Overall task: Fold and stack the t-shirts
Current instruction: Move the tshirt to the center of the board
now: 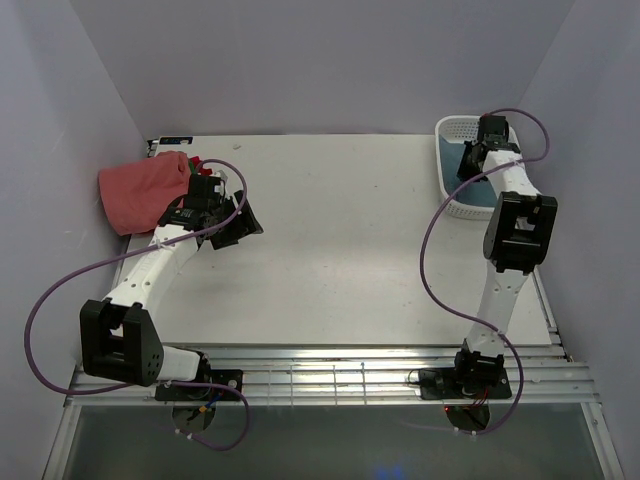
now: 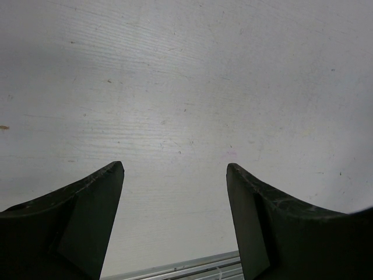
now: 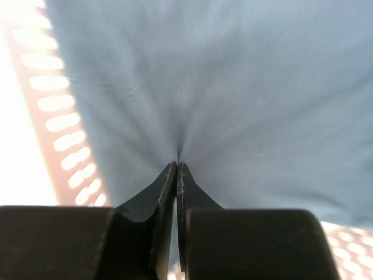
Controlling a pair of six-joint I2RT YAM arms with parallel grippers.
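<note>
A teal-blue t-shirt (image 1: 453, 160) lies inside the white mesh basket (image 1: 448, 128) at the back right. My right gripper (image 1: 470, 160) reaches down into the basket and is shut on a pinch of this shirt's cloth (image 3: 233, 87), which puckers at the fingertips; the right gripper (image 3: 176, 166) shows it close up. A folded salmon-pink t-shirt (image 1: 142, 190) lies at the table's far left, with a bit of red cloth (image 1: 196, 164) at its right end. My left gripper (image 1: 243, 222) is open and empty just right of the pink shirt, and in its wrist view the left gripper (image 2: 175, 169) hangs over bare table.
The white table (image 1: 340, 240) lies between the two arms. The basket's perforated wall (image 3: 52, 105) is at the left of the right wrist view. A metal rail (image 1: 330, 365) runs along the near edge. Purple cables (image 1: 60, 290) loop from both arms.
</note>
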